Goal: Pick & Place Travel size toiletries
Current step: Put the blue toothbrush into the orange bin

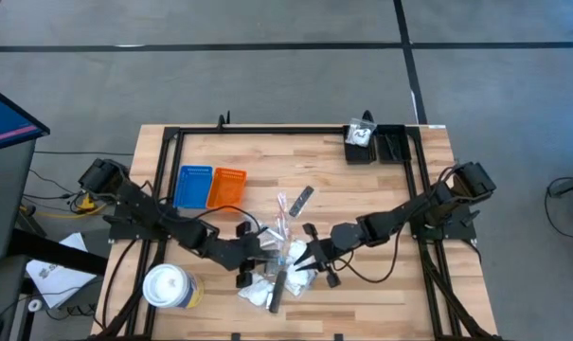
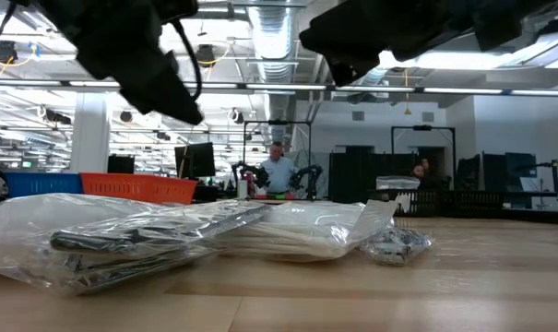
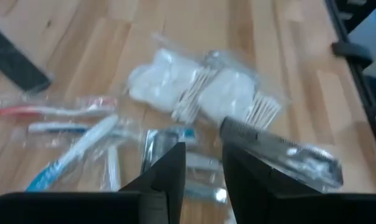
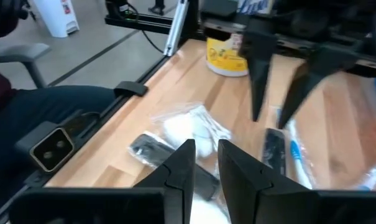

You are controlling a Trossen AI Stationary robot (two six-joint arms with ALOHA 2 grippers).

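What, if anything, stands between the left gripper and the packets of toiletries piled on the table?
Nothing visible does. The left gripper hangs just over the toiletries pile, its fingers slightly parted, with only bare air between them and the clear packets. The right gripper hovers at the pile's other side.

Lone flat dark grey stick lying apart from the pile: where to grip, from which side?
Grip the flat dark grey stick mid-length, coming straight down, fingers across its narrow width. It lies flat and diagonal on bare wood, clear of the crinkly packet pile, so nothing seems to block a top approach.

grey floor [image 1: 267, 76], wooden table [image 1: 267, 152], ceiling lights [image 2: 481, 60]
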